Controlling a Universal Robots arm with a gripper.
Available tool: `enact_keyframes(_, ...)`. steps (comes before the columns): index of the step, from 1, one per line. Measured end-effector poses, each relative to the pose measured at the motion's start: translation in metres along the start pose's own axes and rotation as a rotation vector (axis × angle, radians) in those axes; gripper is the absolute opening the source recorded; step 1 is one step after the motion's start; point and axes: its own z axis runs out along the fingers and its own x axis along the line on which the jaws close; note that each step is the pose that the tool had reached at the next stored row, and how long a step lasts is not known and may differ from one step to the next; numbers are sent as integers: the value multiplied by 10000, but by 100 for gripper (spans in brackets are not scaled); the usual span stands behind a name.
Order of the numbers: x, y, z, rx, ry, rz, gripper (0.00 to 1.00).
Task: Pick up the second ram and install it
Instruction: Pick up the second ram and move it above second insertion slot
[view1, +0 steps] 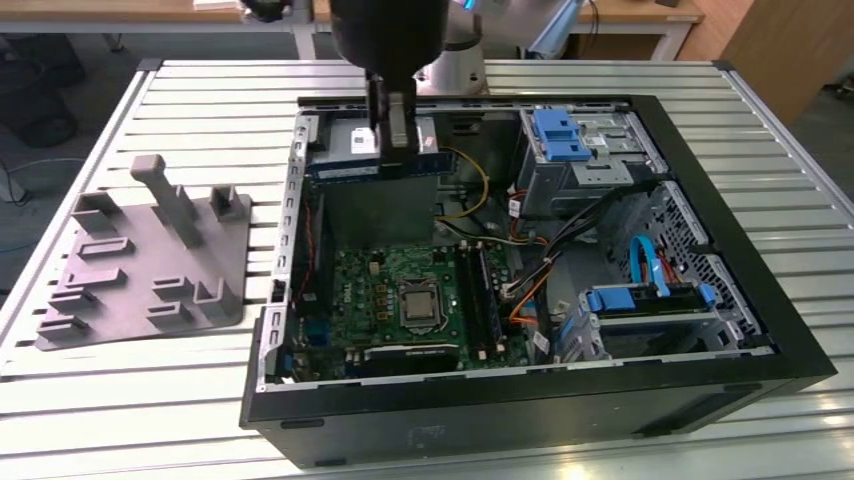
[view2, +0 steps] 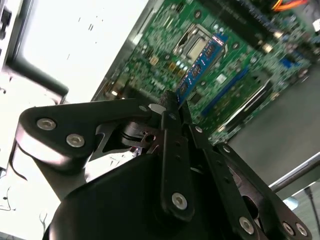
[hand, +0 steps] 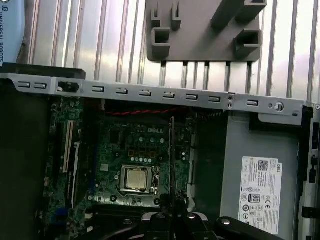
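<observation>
Two jaws are pressed together on the second ram (view1: 360, 168), pinching the dark blue-green stick by its upper edge. It hangs level in the air above the far part of the open computer case (view1: 534, 405), clear of everything below it. In the second wrist view the stick (view2: 202, 62) juts out past the black linkages with its chips facing the camera. In the first wrist view it appears edge-on (hand: 172, 150) as a thin dark line over the green motherboard (hand: 115, 150), just beside the square processor socket (hand: 136, 178).

Inside the case lie the motherboard (view1: 367, 285) with its socket (view1: 418, 303) and long black memory slots (view1: 481, 290). Beyond these, toward the exterior view's right, are a tangle of orange, yellow and black cables (view1: 527, 285) and two blue drive brackets (view1: 554, 135) (view1: 641, 298). A grey metal box bearing a pale label (hand: 260, 187) sits at one end of the case.

The case stands on a slatted metal tabletop (view1: 160, 400). A grey moulded tray (view1: 147, 260) with upright posts lies well apart from the stick, on the exterior view's left.
</observation>
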Motion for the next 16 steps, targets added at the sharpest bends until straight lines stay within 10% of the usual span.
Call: enact_keyframes(16, 47, -612, -7, -5, -12, -2, 14)
